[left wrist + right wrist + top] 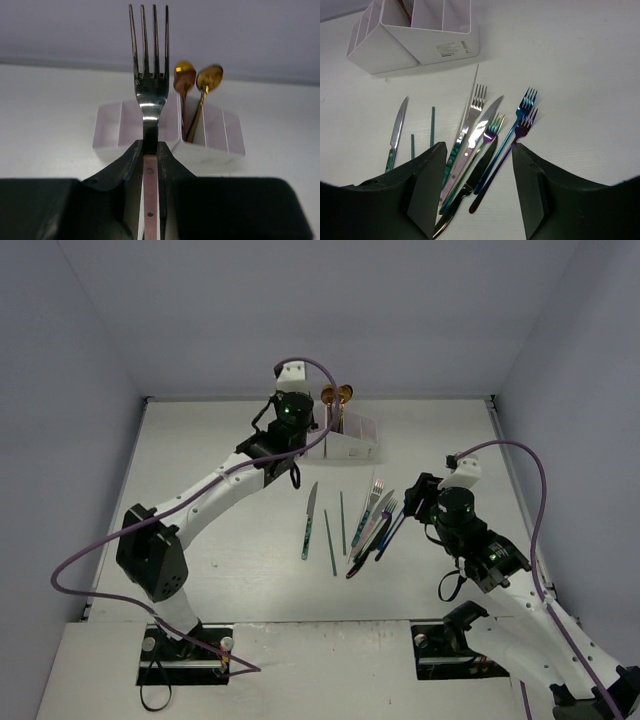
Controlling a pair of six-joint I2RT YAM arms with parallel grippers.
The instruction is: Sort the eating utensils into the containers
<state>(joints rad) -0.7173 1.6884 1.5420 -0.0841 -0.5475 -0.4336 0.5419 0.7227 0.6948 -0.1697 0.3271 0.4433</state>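
— What are we holding in the left pincer?

— We have a silver fork gripped low on its stem. The jaws are closed tight on it and the tines point straight up in the left wrist view.

— Where do we see it against the white organiser box?

— The box stands behind the fork, at the far side of the tabletop. From above, our left wrist is just beside the box's left end. We cannot tell whether the fork is over a compartment.

— What do we see in the box?

— A copper spoon and a gold spoon stand bowls up. They share one compartment, just right of the middle divider.

— And the right pincer?

— We find it about half open, with nothing between its fingers. It hangs above the loose heap of utensils on the tabletop, well apart from the box.

— What can we pick out in that heap?

— A long silver fork and a table knife overlap in a fan. A blue fork and a purple fork lie side by side at its right. To the left, apart from the heap, we see a teal-handled knife and two teal chopsticks lying flat.
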